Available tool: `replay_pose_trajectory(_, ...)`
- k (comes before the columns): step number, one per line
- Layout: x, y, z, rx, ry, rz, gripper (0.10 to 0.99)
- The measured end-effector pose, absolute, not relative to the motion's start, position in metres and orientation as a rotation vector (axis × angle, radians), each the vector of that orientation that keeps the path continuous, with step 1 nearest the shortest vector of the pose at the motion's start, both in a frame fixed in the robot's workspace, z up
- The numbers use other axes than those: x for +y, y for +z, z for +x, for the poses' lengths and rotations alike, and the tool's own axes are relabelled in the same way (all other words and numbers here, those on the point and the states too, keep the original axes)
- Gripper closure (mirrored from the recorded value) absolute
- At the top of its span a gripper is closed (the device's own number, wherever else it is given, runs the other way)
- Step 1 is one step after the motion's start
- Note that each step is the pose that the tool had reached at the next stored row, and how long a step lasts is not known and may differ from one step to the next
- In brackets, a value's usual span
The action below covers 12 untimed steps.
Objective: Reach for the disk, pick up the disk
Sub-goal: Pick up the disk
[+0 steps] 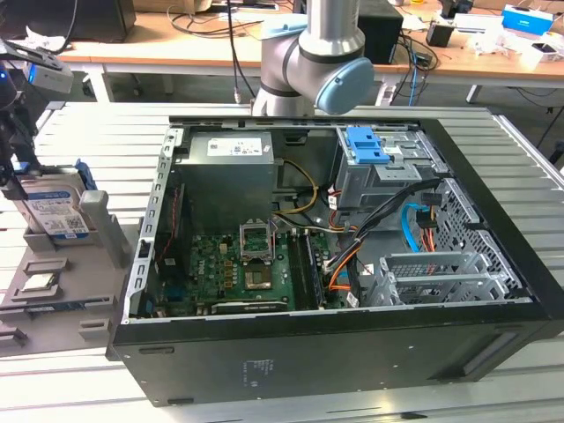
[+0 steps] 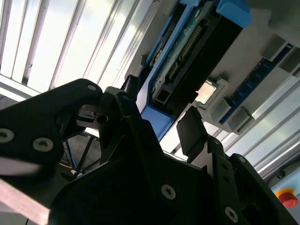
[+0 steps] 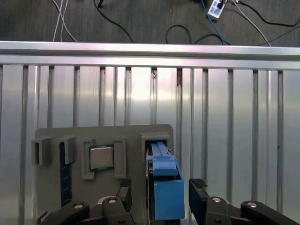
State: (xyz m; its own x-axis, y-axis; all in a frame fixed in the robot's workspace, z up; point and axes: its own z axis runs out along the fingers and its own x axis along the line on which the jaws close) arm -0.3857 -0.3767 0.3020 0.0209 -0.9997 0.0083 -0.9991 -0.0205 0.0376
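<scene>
The disk [image 1: 55, 210] stands on edge in a slot of the grey holder [image 1: 99, 231] at the exterior view's left, its white-and-blue label facing the camera. In the first wrist view the disk [image 3: 165, 187] shows edge-on with its blue bracket on top. My gripper [image 3: 160, 188] hangs over it, open. One black finger [image 3: 124, 191] sits on each side of the disk, with a small gap to the bracket. The second wrist view shows the disk's [image 2: 187, 65] dark edge and blue frame just beyond the fingertips [image 2: 190, 129]. In the exterior view the gripper [image 1: 13, 163] is at the frame's left edge.
The grey holder [image 3: 105, 133] also carries a square silver chip [image 3: 101, 157] and a blue strip [image 3: 65, 176] in a slot. An open computer case [image 1: 308, 357] stands at the exterior view's right of the holder. The slatted metal table [image 3: 234, 122] runs all around.
</scene>
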Motion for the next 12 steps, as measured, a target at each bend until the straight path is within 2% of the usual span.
replay_pose_trajectory(12,-0.372,0.284,-0.386,-2.174,-0.029,2.220,0.482)
